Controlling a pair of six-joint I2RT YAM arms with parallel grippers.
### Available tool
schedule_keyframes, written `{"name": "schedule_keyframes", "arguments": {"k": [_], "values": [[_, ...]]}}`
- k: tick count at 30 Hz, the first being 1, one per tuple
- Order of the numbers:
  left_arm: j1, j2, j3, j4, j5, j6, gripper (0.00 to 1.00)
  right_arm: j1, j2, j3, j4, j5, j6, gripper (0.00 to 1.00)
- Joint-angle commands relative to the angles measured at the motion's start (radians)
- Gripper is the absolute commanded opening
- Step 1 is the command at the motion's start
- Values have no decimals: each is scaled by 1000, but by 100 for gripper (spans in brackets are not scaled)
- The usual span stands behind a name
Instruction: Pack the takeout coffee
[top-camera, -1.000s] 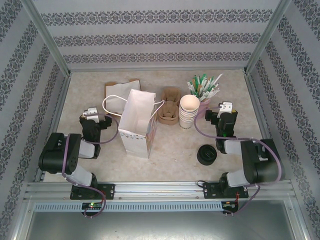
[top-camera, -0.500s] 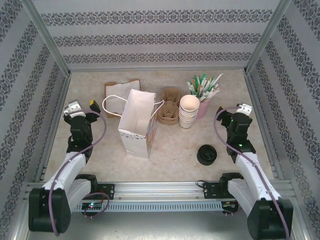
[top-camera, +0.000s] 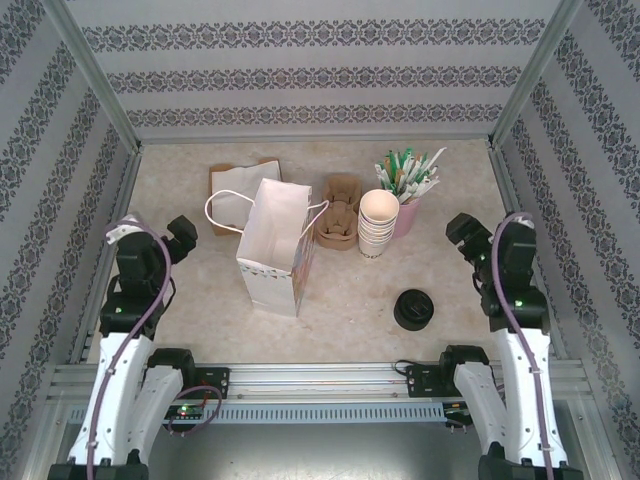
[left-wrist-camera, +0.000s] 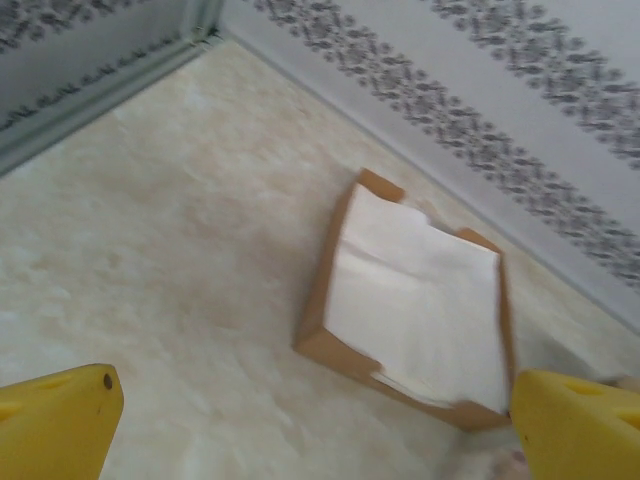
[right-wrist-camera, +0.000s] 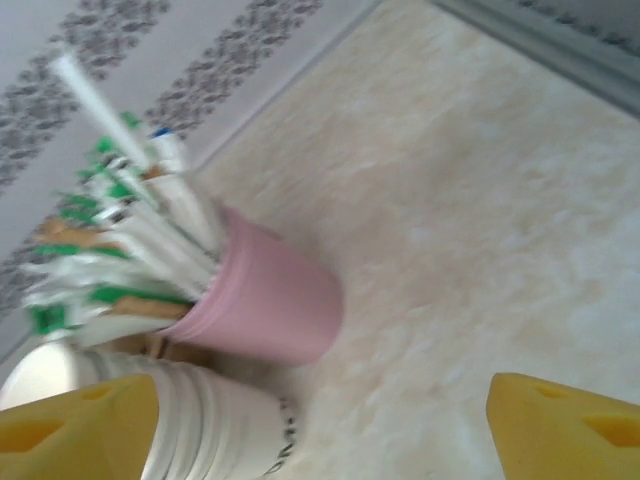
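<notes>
1. At mid-table the white paper bag (top-camera: 272, 250) stands open; its contents are hidden.
2. Opening step, I judge: left gripper (left-wrist-camera: 318, 420) and right gripper (right-wrist-camera: 320, 430) both gape, empty.
3. Lidded coffee: I cannot place it. Likely next, cap a cup from the cup stack (top-camera: 376, 225) with one of the black lids (top-camera: 413, 309).
4. Pink cup (right-wrist-camera: 265, 300) holds wrapped straws (right-wrist-camera: 130, 230); brown tray (left-wrist-camera: 320, 340) holds napkins (left-wrist-camera: 415, 290).

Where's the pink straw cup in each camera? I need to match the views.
Top external: pink cup at back, right of centre, just right of the cup stack.
Right wrist: pink cup left of centre, tilted in the picture, straws fanning to the upper left.
Left wrist: aimed at the napkin tray instead.
Shared landmark: the cup stack, right beside the pink cup in the top and right wrist views.
</notes>
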Motion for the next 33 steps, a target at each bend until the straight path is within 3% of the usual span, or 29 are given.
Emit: {"name": "schedule_keyframes", "arguments": {"k": [1,3,8,14,33], "values": [[13,-40,105,-275,216,20,99,21,93,131,-171,-263,11,68],[12,-49,153,-337,263,40,95,74,123,176,-202,-256,11,60],[12,-48,221,-362,440,40,86,299,146,219,-192,-68,60,54],[12,-62,225,-328,525,23,77,421,258,253,-154,37,105,42],[11,-137,176,-333,540,-16,72,451,464,296,-12,83,221,35]]}}
